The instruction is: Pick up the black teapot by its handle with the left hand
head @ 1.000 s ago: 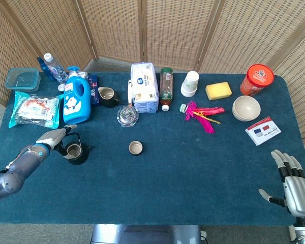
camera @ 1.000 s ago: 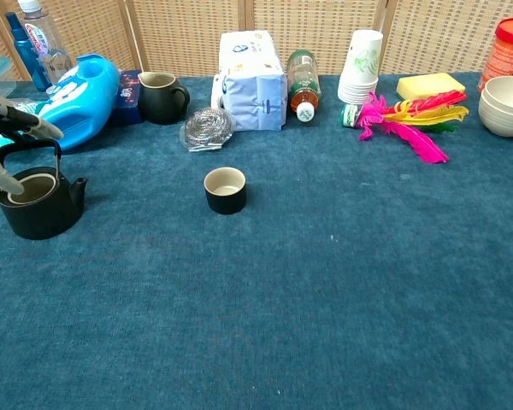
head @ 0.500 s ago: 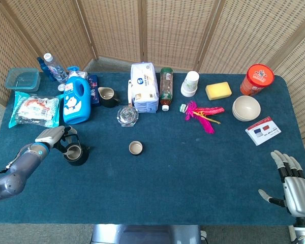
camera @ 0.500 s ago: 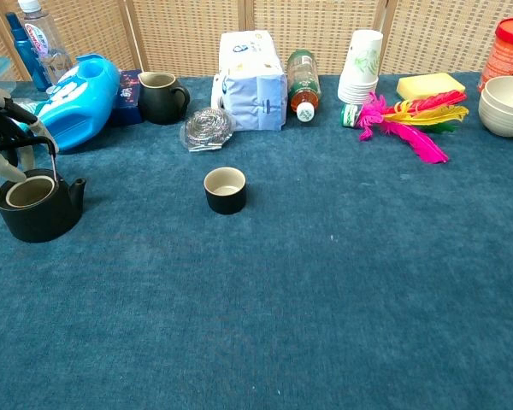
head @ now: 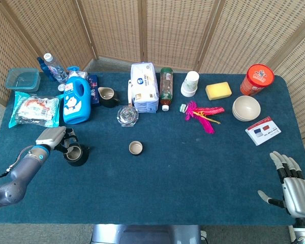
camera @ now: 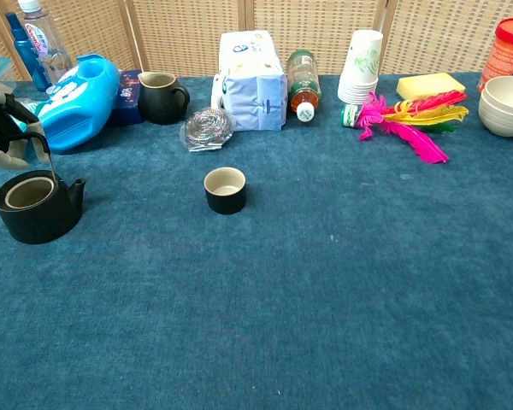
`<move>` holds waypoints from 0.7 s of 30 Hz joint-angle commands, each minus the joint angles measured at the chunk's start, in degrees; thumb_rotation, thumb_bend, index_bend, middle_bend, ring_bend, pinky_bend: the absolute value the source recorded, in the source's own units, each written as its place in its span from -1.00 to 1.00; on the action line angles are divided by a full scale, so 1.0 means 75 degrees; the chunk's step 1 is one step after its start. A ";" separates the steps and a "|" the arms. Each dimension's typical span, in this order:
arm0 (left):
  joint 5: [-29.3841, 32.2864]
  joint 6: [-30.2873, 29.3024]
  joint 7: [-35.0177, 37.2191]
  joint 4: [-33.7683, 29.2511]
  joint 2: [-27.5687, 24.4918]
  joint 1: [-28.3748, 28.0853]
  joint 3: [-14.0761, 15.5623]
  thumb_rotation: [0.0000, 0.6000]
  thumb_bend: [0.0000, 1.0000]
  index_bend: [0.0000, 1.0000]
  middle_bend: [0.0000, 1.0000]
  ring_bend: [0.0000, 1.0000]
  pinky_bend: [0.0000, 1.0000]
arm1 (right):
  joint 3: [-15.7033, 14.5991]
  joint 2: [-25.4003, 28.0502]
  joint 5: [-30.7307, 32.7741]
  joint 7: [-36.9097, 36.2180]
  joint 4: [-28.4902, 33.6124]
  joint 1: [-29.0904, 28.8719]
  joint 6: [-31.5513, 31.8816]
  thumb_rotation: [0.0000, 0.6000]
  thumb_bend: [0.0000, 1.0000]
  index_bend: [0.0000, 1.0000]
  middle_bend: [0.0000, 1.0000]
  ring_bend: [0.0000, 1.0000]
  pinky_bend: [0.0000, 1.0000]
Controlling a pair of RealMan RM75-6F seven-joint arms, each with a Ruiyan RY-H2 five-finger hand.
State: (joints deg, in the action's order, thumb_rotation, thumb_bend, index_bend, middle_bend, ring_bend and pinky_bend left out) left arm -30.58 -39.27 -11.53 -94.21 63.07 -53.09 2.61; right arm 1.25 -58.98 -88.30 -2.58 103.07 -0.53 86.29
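The black teapot (head: 77, 154) (camera: 36, 212) stands upright and lidless on the blue cloth at the left, spout pointing right. Its thin arched handle (camera: 50, 160) rises over the opening. My left hand (head: 53, 136) (camera: 3, 120) sits just above and behind the pot, fingers curled around the top of the handle. The pot's base rests on the cloth. My right hand (head: 294, 186) lies at the near right corner, fingers spread and holding nothing; the chest view does not show it.
A blue detergent bottle (head: 76, 100) (camera: 79, 94) and a snack pack (head: 34, 109) lie just behind the teapot. A small black cup (head: 135, 148) (camera: 225, 190) stands to its right, with a dark mug (camera: 161, 96) and a steel scrubber (camera: 207, 129) further back.
My left hand went from fingers stretched over the handle to fingers curled around its top, drawing slightly back and left. The teapot shifted a little on the cloth.
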 commanded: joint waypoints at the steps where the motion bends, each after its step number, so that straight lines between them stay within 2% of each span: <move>1: -0.0059 -0.0112 -0.0100 0.0024 0.0120 0.0049 0.0047 1.00 -0.27 -0.17 0.25 0.01 0.58 | -0.0010 0.0005 -0.0007 -0.0005 0.0014 -0.0003 -0.0014 1.00 -1.00 -1.00 -1.00 -1.00 -1.00; 4: -0.0108 -0.0235 -0.0124 0.0060 0.0227 0.0105 0.0018 1.00 -0.14 -0.09 0.34 0.09 0.64 | -0.0014 0.0010 -0.0003 -0.0019 0.0013 -0.0006 -0.0028 1.00 -1.00 -1.00 -1.00 -1.00 -1.00; 9: -0.0345 -0.0625 -0.0281 0.0011 0.0310 0.0223 -0.0019 1.00 0.48 0.02 0.47 0.20 0.76 | -0.0029 0.0025 -0.0007 -0.0070 0.0026 -0.0021 -0.0071 1.00 -1.00 -1.00 -1.00 -1.00 -1.00; 11: -0.0477 -0.0756 -0.0323 -0.0030 0.0338 0.0283 -0.0035 1.00 0.59 0.04 0.49 0.21 0.77 | -0.0034 0.0031 -0.0016 -0.0084 0.0031 -0.0023 -0.0076 1.00 -1.00 -1.00 -1.00 -1.00 -1.00; 15: -0.0985 -0.1092 -0.0294 -0.0078 0.0421 0.0489 -0.0119 1.00 0.63 0.11 0.56 0.26 0.81 | -0.0043 0.0050 -0.0018 -0.0115 0.0040 -0.0023 -0.0085 1.00 -1.00 -1.00 -1.00 -1.00 -1.00; 21: -0.2442 -0.1820 -0.0048 -0.0315 0.0431 0.0922 -0.0293 1.00 0.61 0.15 0.59 0.28 0.82 | -0.0044 0.0058 -0.0012 -0.0132 0.0041 -0.0020 -0.0081 1.00 -1.00 -1.00 -1.00 -1.00 -1.00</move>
State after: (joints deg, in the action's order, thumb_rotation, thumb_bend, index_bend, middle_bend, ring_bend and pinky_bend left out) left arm -44.25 -50.25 -12.89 -95.51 66.24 -47.93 1.11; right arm 0.93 -58.54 -88.39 -3.58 103.37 -0.67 85.68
